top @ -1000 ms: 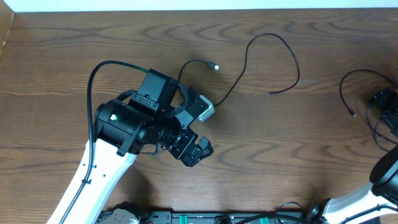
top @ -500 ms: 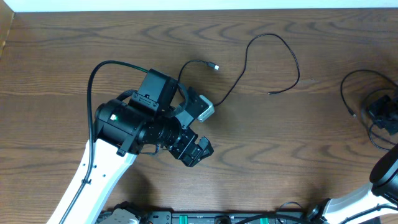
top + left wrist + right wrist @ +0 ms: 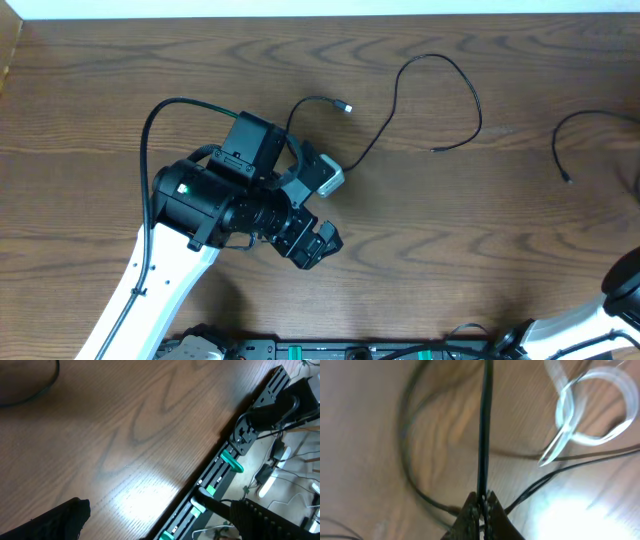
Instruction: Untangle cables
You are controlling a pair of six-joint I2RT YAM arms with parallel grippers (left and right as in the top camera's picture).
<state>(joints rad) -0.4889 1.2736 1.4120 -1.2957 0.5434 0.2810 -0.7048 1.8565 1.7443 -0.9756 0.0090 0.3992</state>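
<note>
A thin black cable lies in a wide loop on the brown table, one small plug end near my left arm. My left gripper hovers open over bare wood, nothing between its fingers. A second black cable trails off the overhead view's right edge. In the right wrist view my right gripper is shut on a taut black cable that runs straight up from the fingertips. A white cable loops at the upper right, and more black cables curve around, blurred.
The left arm's own thick black cable arches over its body. A black rail with green clips runs along the table's front edge. Part of the right arm shows at the lower right corner.
The right gripper has shut on a black cable and pulled right, out of the overhead view, taking the bundle with it. The left arm has not moved.
</note>
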